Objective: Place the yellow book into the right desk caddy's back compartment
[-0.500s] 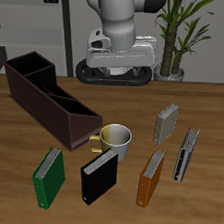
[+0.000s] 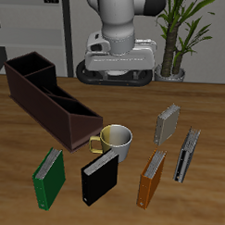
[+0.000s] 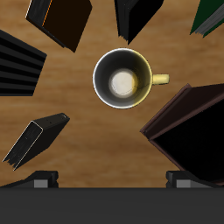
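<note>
Right desk caddy (image 2: 45, 102): a long dark brown box with inner dividers, set at a slant near the table's back; its back compartment is seen to be empty.
Green book (image 2: 48, 176): stood upright near the front edge, not part of the task.
Black book (image 2: 100, 176): stood upright just in front of the mug.
Mug (image 2: 116, 140): a cream-yellow mug, placed close to the caddy's near end and ahead of the gripper in the wrist view.
Gripper (image 3: 112, 181): held high above the table; the fingers (image 3: 39, 180) are spread wide with nothing between them.
Orange book (image 2: 152, 176): brighter in colour, not to be mistaken for the target.
Yellow book (image 2: 167, 124): stood upright on the table, well apart from the caddy, with the mug between them, and untouched. It is judged light, stiff and thin, and easily toppled; a pinch across the covers at the top edge is advised.
Dark grey slim book (image 2: 187, 155): stood near the yellow book, to be avoided on approach.
</note>
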